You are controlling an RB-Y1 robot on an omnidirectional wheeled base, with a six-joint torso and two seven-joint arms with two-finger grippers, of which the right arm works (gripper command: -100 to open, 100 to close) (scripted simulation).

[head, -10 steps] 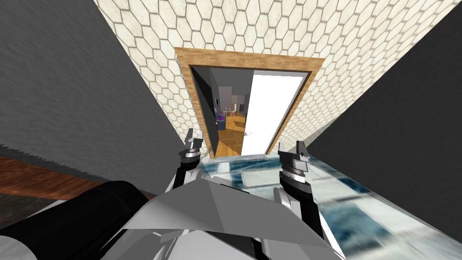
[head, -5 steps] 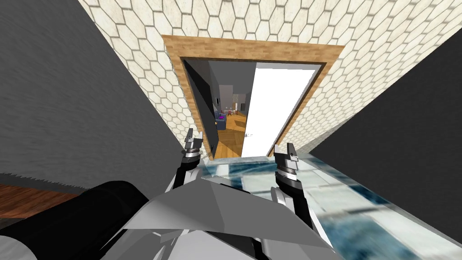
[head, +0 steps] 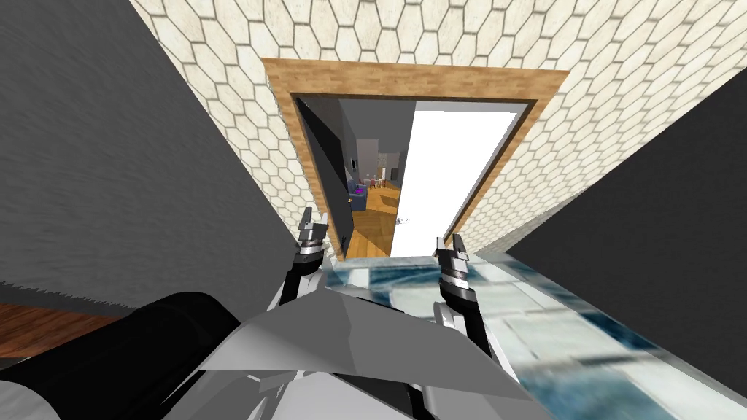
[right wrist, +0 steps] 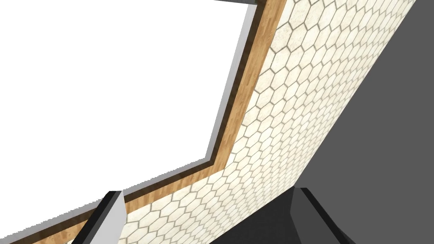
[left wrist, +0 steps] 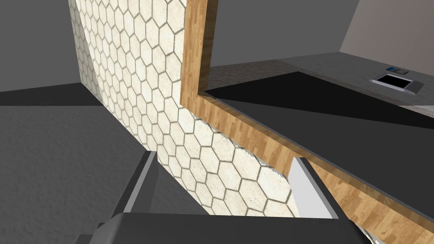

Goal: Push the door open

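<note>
Left tool and right tool gape wide before a half-open white door in a hexagon-tiled wall

Head camera looks steeply down at the door frame; both wrist cameras, nearer, share its hexagon-tiled wall.

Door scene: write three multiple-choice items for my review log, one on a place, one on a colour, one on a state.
1. The white door stands in which part of the doorway? A left, B right, C middle.
2. The door frame is: A wood brown, B black, C blue.
3. The right claw is: A open, B shut, C shut on a handle.
Key: B, the gap into the room beyond lies to the door's left; A, plank grain shows; A, its fingers stand far apart.
</note>
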